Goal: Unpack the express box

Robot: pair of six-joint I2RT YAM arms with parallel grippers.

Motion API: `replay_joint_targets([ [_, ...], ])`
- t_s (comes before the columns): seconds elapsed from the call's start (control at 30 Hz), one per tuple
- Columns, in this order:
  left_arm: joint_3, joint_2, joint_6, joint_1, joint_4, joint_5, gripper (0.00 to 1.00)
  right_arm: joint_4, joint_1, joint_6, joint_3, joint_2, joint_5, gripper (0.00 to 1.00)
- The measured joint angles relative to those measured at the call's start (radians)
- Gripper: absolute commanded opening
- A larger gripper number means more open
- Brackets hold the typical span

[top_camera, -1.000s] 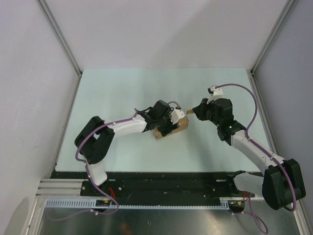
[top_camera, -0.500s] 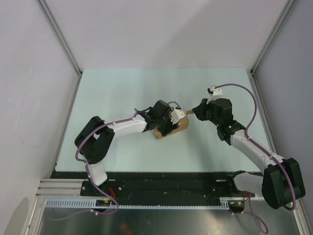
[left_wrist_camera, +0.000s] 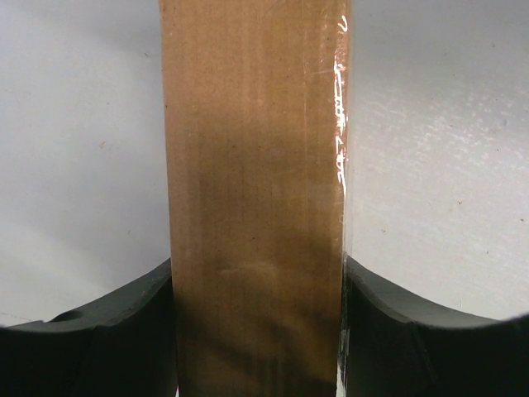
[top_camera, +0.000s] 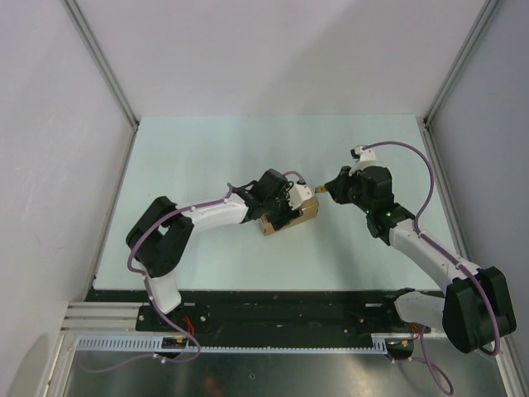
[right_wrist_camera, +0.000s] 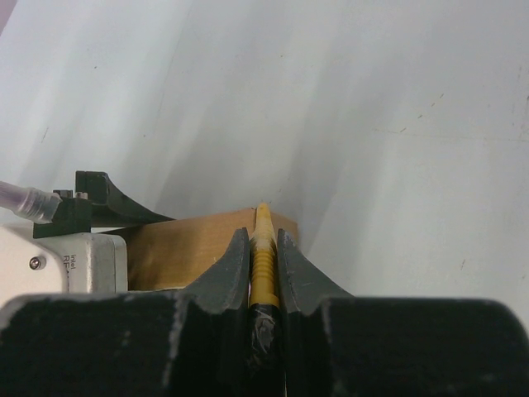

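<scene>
The express box (top_camera: 291, 221), a small brown cardboard carton, lies on the pale table near the middle. My left gripper (top_camera: 285, 212) reaches over it from the left. In the left wrist view both dark fingers (left_wrist_camera: 132, 322) press the box (left_wrist_camera: 256, 157) from its two long sides, and clear tape glints along its right edge. My right gripper (top_camera: 331, 189) is shut on a slim yellow utility knife (right_wrist_camera: 263, 252). The knife's tip meets the top edge of the box (right_wrist_camera: 190, 244) at its right end, just ahead of the right gripper (right_wrist_camera: 263, 237).
The pale green table (top_camera: 207, 157) is fenced by white walls with aluminium posts (top_camera: 99, 62) at the left and right back corners. A black rail (top_camera: 273, 306) runs along the near edge by the arm bases. The left gripper's finger (right_wrist_camera: 99, 203) shows in the right wrist view.
</scene>
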Motion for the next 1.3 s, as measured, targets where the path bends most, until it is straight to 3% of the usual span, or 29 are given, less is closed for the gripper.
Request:
replay_joint_targets([
  [1.3,0.000,0.000,0.000,0.000,0.000,-0.002,0.65,0.000,0.026,-0.019,0.000,-0.005,0.030,0.00],
])
